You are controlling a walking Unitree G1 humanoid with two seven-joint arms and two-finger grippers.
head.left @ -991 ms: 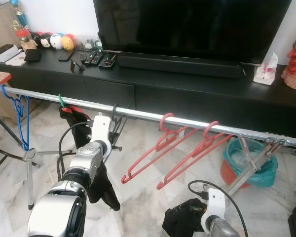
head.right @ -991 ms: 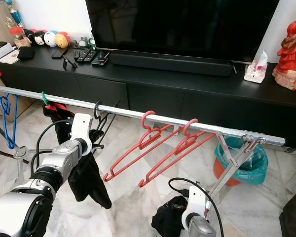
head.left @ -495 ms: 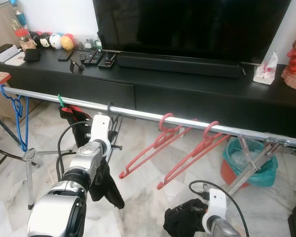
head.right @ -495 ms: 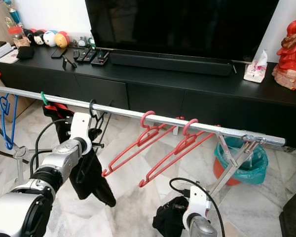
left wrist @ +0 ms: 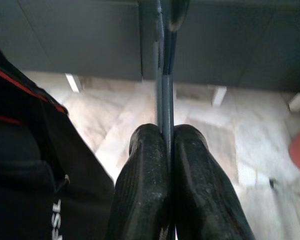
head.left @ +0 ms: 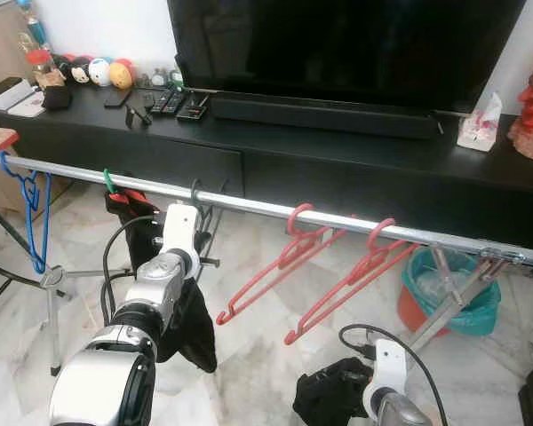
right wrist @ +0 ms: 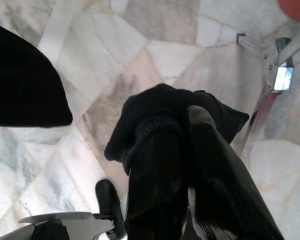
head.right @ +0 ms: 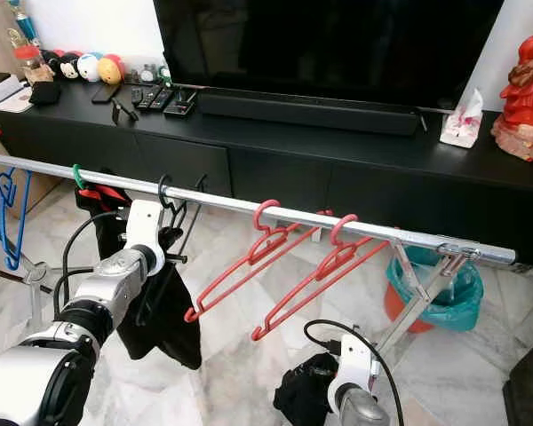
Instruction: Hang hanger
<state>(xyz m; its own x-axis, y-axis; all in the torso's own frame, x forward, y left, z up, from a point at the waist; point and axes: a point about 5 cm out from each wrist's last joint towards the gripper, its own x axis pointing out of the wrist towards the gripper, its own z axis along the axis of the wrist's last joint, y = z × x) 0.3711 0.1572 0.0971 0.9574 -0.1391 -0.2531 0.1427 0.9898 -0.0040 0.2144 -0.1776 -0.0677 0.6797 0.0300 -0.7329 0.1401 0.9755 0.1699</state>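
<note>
- Black hanger (head.left: 198, 222): thin wire, dark; hook over the silver rail (head.left: 249, 206) left of frame centre, body dropping steeply down and toward the camera, long axis near vertical in the eye views.
- A black garment (head.left: 188, 324) hangs beside it, lower left of frame.
- Left end effector (left wrist: 163, 150): fingers pinched tight on the hanger's wire, which runs straight up between the pads in the wrist view.
- Right end effector (right wrist: 185, 145): low at bottom centre of the eye views, closed on a bundle of black cloth (right wrist: 155, 112) over the marble floor (head.right: 240, 364).
- Two red hangers (head.left: 293, 266) hooked on the rail at centre right, bodies slanting down to the left.
- Blue hanger (head.left: 35, 213) at the rail's far left; a green hook (head.left: 109, 181) with a dark garment beside it.
- Orange bin (head.left: 453, 293) with teal liner at right, under the rail's end; contents unclear.
- Black TV worktop (head.left: 338, 142) across the upper frame carries remotes (head.left: 173, 105) and small round toys (head.left: 98, 71) at upper left.
</note>
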